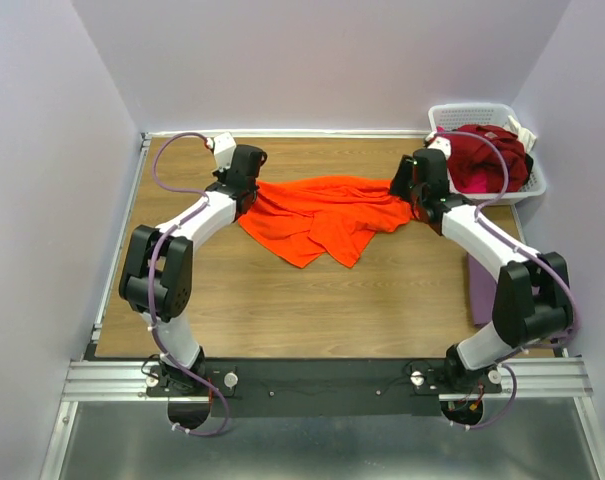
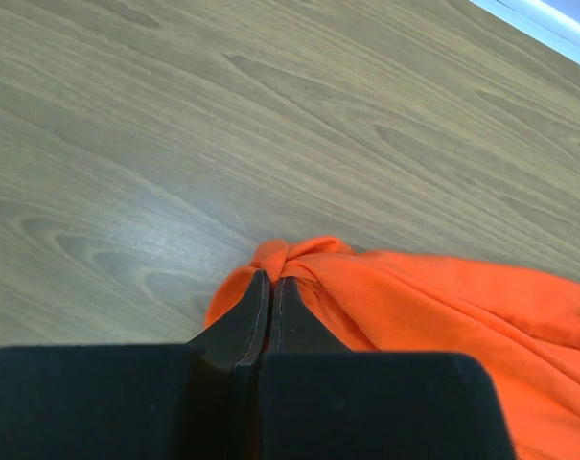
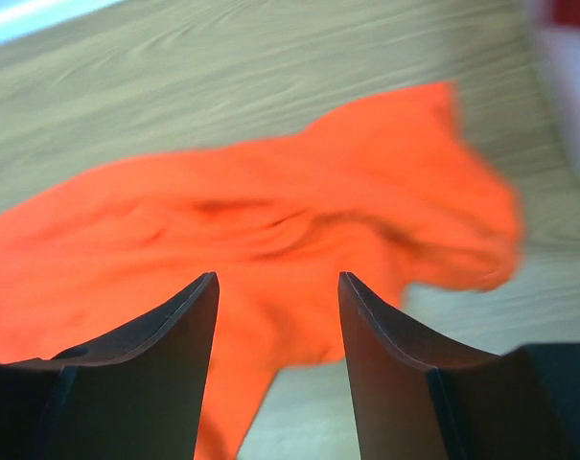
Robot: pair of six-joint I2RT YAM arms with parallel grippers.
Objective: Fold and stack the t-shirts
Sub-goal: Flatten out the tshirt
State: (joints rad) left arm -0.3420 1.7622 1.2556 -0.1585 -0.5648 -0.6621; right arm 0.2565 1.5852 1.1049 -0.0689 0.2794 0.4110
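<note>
Nearest to us, a grey metal rail (image 1: 322, 378) carries both arm bases at the front edge of the light wood-grain bench (image 1: 312, 310). The front half of that bench lies bare, and its grain runs side to side.

At the right edge, a flat piece of mauve-purple fabric (image 1: 479, 290) lies partly under the right arm. We cannot make out its full shape.

Past the middle, the bright orange short-sleeved t-shirt (image 1: 322, 215) is spread crumpled between the two wrists, with a loose flap pointing towards us.

The left end effector (image 2: 271, 278) is clenched on a bunched corner at the shirt's left end, its dark fingers pressed together with a knot of cloth at their tips. The right end effector (image 3: 275, 278) is released, jaws well apart above the shirt's right part. They do not touch the cloth, though that wrist view is blurred.

From above, both end effectors are largely hidden beneath their own wrists.

In the far right corner a white slatted plastic basket (image 1: 482, 112) holds a heaped dark red t-shirt (image 1: 487, 150). A purple cable crosses in front of it, and the garments beneath it are hard to tell apart.

Pale lilac walls (image 1: 312, 60) close the bench in on three sides.
</note>
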